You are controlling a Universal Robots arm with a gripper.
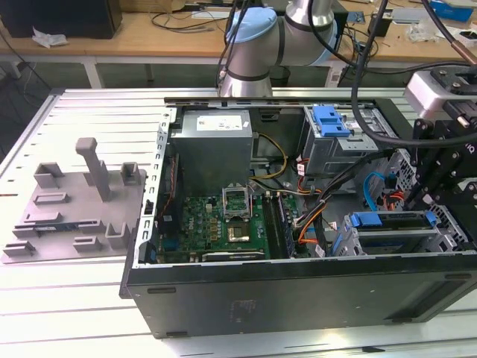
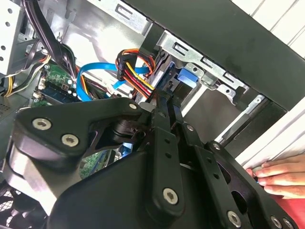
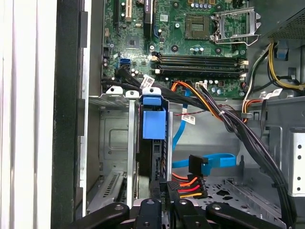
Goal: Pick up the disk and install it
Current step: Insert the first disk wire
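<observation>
The disk [image 1: 391, 221] has a bright blue carrier frame. It sits on edge in the lower drive bay of the open computer case [image 1: 298, 287], at the exterior view's right. My gripper [image 1: 426, 201] reaches down onto the disk's outer end. In the first wrist view the disk's blue frame [image 3: 153, 121] stands in the bay slot, and my gripper [image 3: 164, 193] has its black fingers close together on the near end. In the second wrist view my gripper [image 2: 164, 102] points at the blue frame [image 2: 185, 78] in the bay.
A grey drive cage with a blue latch [image 1: 332, 123] sits further back in the case. Orange, black and blue cables [image 3: 209, 109] run beside the bay. The grey fixture plate [image 1: 74, 201] lies at the exterior view's left. A person's hand [image 2: 281, 174] rests by the case.
</observation>
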